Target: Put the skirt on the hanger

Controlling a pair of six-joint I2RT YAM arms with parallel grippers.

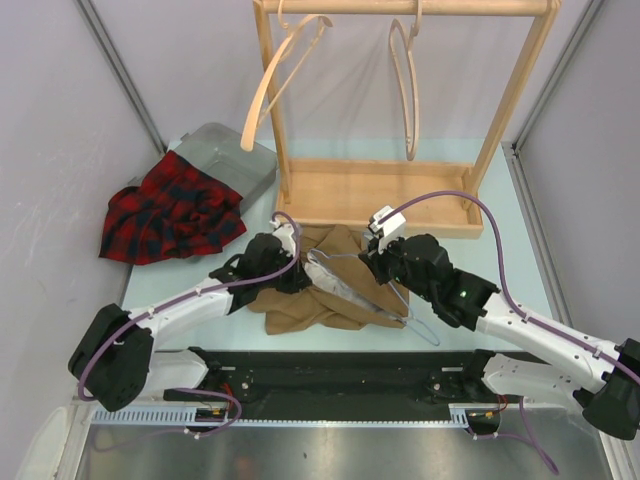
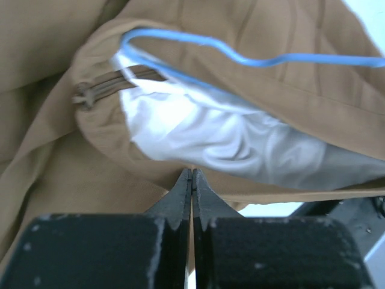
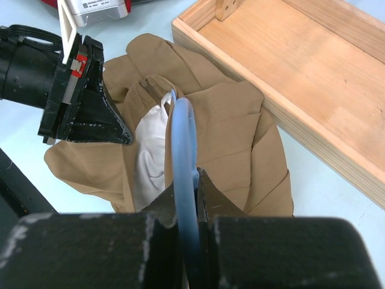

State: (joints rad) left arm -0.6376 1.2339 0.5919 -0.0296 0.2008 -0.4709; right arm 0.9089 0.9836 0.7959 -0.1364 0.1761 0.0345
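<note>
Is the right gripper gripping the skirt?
No, the right gripper is shut on the blue hanger; the skirt lies beyond its fingers.

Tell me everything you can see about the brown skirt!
The brown skirt is soft tan cloth, lying crumpled on the pale table between the two arms, just in front of the wooden rack. Its waist gapes open, showing white lining and a zipper. A blue wire hanger, held by the right gripper, reaches into the waist. The left gripper pinches the waist edge.
</note>
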